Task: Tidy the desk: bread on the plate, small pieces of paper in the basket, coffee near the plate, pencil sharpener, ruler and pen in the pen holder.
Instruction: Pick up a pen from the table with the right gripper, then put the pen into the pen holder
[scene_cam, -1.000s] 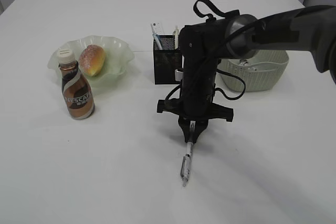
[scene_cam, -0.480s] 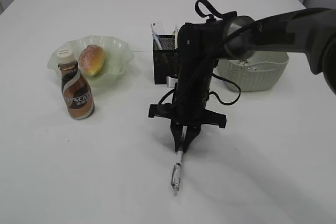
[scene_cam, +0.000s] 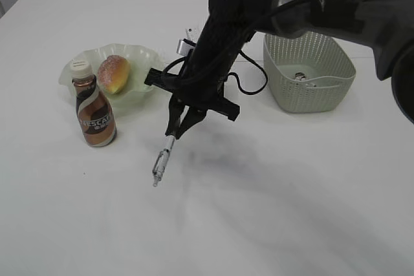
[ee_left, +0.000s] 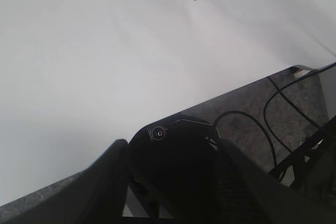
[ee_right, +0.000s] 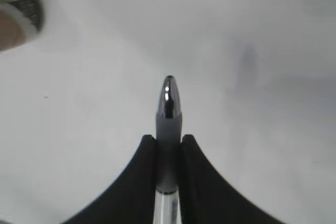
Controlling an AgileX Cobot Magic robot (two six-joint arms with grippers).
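While the black right hand (scene_cam: 179, 126) clamps a clear plastic pen (scene_cam: 162, 160), it hangs tilted above the white bench (scene_cam: 278, 192).
Its tip points down-left, near the brown coffee bottle (scene_cam: 94, 109) standing just beside the pale green wavy glass plate (scene_cam: 143, 63) with the round sugared bread (scene_cam: 113, 73). The pale woven basket (scene_cam: 310, 85) sits well apart at right. Whether the left hand is released or clenched cannot be told.

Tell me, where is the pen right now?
The pen hangs above the table in the right gripper, left of centre in the exterior view, right of the coffee bottle.
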